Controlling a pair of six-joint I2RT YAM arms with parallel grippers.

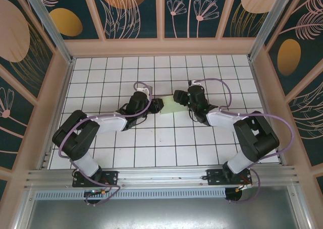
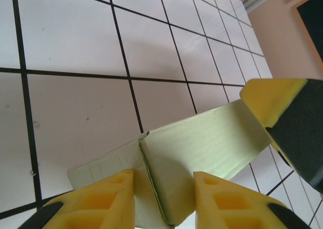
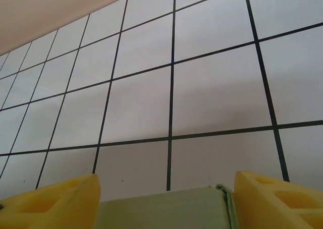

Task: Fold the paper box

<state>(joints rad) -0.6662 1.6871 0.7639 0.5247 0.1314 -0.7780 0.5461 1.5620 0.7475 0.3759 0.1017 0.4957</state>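
The left arm [image 1: 81, 133] rises from its base at the near edge. It doubles back at the elbow and stretches low across the table [image 1: 101, 82] toward the middle. The left gripper [image 1: 156, 106] points right. Its yellow fingers [image 2: 113, 198] are partway closed, still closing on the card between them.

The right arm [image 1: 255, 135] mirrors this pose, folded at the elbow and reaching in from the other side. The right gripper [image 1: 177, 99] points left. Its fingers [image 3: 55, 198] stand wide apart. I cannot tell whether they squeeze anything.

There are two arms, two grippers and one box [image 1: 170, 107].

The box is pale green and lies at the centre of the table, directly between the two grippers and touching both. In the left wrist view its near end sits in the gap between the left fingers, with a folded corner and crease just above them. From there the card runs away up and to the right. At the far end one yellow finger of the right gripper rests against its corner. In the right wrist view the box's edge spans the whole gap from one right finger to the other, low against the white tiles.
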